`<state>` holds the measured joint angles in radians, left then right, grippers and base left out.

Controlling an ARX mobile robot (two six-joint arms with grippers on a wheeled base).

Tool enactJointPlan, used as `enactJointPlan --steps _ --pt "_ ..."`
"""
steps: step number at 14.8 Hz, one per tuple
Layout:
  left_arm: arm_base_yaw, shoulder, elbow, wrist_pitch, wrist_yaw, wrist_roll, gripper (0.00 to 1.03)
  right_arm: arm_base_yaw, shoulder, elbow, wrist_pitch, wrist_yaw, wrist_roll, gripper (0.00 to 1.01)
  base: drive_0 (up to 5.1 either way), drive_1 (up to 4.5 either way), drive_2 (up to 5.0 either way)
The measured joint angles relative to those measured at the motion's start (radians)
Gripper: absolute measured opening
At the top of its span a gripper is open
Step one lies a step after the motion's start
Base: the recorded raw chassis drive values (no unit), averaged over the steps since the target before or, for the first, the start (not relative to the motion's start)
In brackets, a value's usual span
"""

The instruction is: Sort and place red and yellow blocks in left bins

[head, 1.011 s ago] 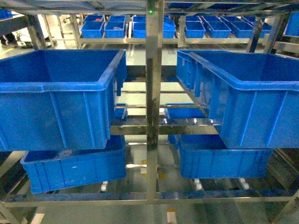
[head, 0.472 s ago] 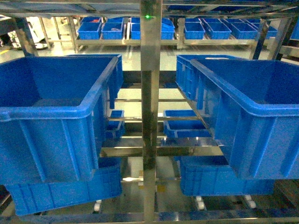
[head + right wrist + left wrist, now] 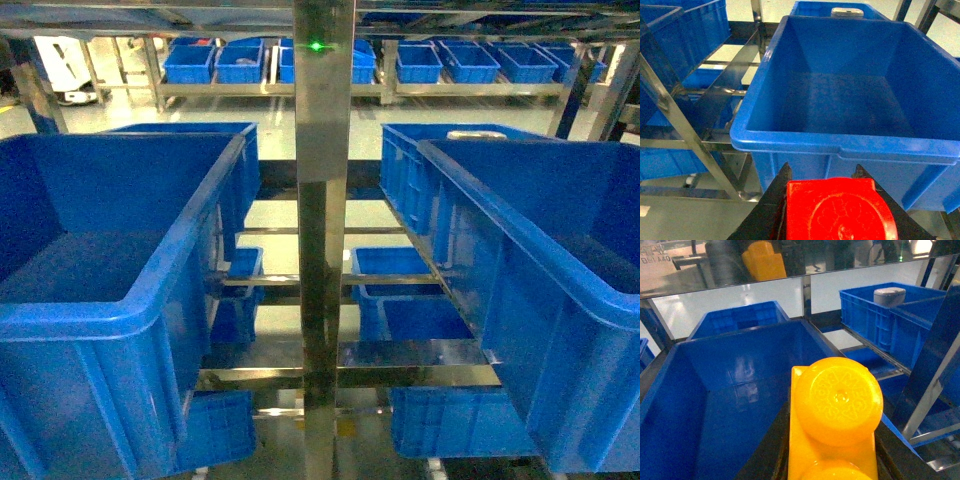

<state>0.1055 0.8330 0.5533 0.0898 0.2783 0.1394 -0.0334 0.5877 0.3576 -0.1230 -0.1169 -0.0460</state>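
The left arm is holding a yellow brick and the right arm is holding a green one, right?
Not quite. The left gripper does hold the yellow brick, but the right gripper holds a red brick, not a green one. The right wrist view shows it between the jaws, in front of a blue bin.

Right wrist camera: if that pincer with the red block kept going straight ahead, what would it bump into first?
Probably the near wall of the big blue crate directly ahead of the right pincer holding the red block. Depth is unclear; slightly higher, it would pass over the rim.
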Motion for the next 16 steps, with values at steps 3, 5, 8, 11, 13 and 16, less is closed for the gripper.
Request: enactJointPlan --steps 3,5,8,11,13,16 --pt "0.000 -0.004 0.000 0.000 0.000 0.000 0.27 -0.040 0.301 0.144 0.229 0.051 0.002 0.28 0.0 0.00 0.0" --pt "0.000 -0.004 0.000 0.000 0.000 0.000 0.27 -0.045 0.616 0.338 0.222 0.030 0.064 0.28 0.0 0.00 0.0" --pt "0.000 -0.004 0.000 0.000 0.000 0.000 0.27 -0.025 1.036 0.674 0.105 0.029 0.145 0.28 0.0 0.00 0.0" --pt "0.001 -0.004 0.000 0.000 0.000 0.000 0.27 -0.005 1.252 0.882 0.013 0.063 0.198 0.28 0.0 0.00 0.0" --pt "0.000 -0.004 0.000 0.000 0.000 0.000 0.27 0.010 1.345 0.927 -0.034 0.080 0.220 0.28 0.0 0.00 0.0" --pt "0.000 -0.004 0.000 0.000 0.000 0.000 0.27 0.042 1.407 0.887 0.087 0.146 0.195 0.33 0.0 0.00 0.0"
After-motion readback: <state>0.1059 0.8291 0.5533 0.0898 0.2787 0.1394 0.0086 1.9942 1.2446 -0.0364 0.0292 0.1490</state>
